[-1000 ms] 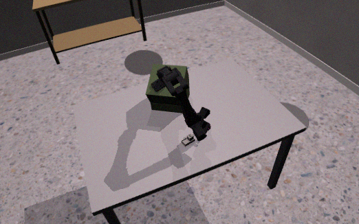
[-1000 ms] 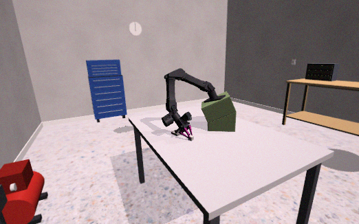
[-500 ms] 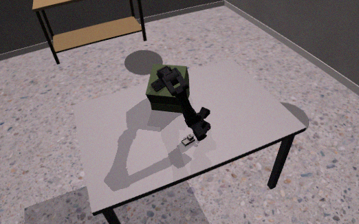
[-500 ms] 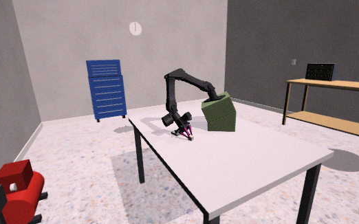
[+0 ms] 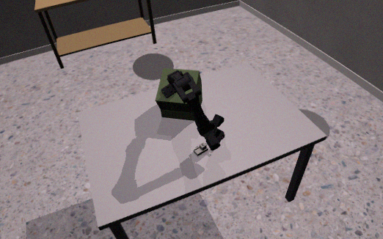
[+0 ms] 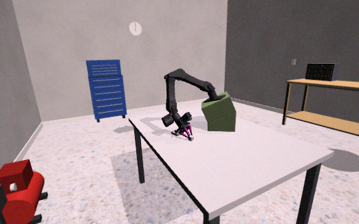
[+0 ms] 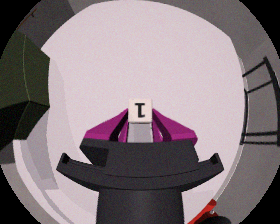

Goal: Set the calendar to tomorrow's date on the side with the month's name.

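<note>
"One cube (image 6: 191, 138) (image 7: 140, 111) is grasped between the magenta fingertips of the gripper (image 5: 210, 150) (image 6: 190, 137) (image 7: 140, 112). Its visible face bears a 1, inverted in the wrist view."

"And the tray?"

"The tray (image 5: 198, 152) (image 6: 175, 134) lies on the table (image 5: 251, 106) (image 6: 249, 161) (image 7: 141, 50), just beside the gripper. A small pale block (image 5: 203, 146), probably the second cube, stands at one end of it. The held cube is outside the tray; whether it touches the table top cannot be told."

"Which step is illustrated?"

"Most likely the handling of one digit cube: it is out of the tray, and either a turn to a new face or its return is in hand. The date is incomplete while this cube is away."

"Can the date itself be read?"

"No. The month's name and the other digit are too small to make out, so the required digit remains undetermined."

"What does the next move call for?"

"First, the correct face must be directed to the month side, digit upright. If another face is needed, the cube should be set down and regripped. Then it is to be lowered flat beside its neighbour, released, and the arm withdrawn."

"And the principal hazard?"

"A tilted cube could catch the tray's rim or nudge the neighbour. A slow vertical descent seems advisable."
</note>
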